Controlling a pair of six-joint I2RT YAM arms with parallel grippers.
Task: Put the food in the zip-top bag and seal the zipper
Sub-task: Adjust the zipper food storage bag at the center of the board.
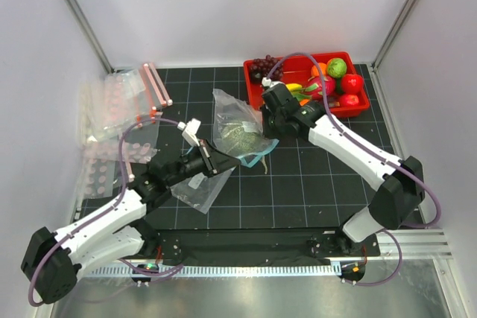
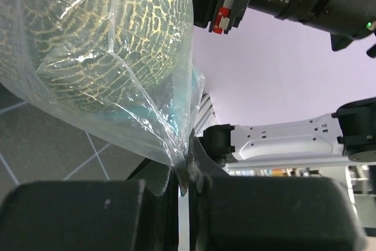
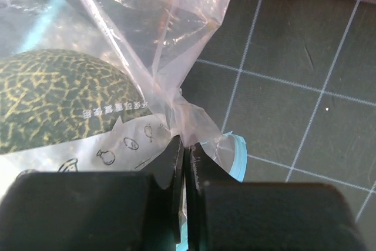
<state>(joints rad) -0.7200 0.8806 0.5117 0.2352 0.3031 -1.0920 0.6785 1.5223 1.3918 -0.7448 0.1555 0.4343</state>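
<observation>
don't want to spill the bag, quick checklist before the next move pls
1. Left hand pinching the zip-top bag edge: ok.
2. Right hand pinching the bag beside the zipper: ok.
3. Melon inside the bag: ok.
4. Banana inside the bag: not ok, it lies in the red bin.
5. Zipper pressed shut along its width: cannot tell, the mouth is crumpled.

Bright, even light falls from above; shadows on the black mat are faint and soft. White glare streaks the clear bag over the melon, which is sharp. Below the melon, the fingers, close to the lens, blur.
</observation>
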